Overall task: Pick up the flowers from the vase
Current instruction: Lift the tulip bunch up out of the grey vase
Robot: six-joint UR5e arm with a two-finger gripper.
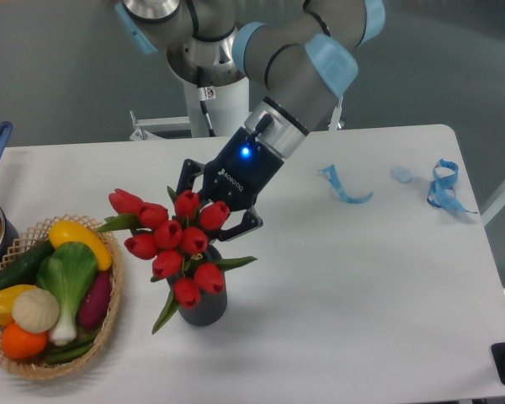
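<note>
Flowers stand in vase, near-centre of table. Gripper right behind bunch's top, fingers spread either side of upper buds; whether they touch, we cannot tell. Arm slants down from far side, blue light lit on wrist. We see basket of vegetables left, blue ribbons far right.

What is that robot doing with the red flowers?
The robot arm has brought its gripper down right behind the red flowers, which stand in a dark vase on the white table. The blooms hide its fingertips, so a grip can't be confirmed. A basket of vegetables sits beside the vase, untouched.
</note>
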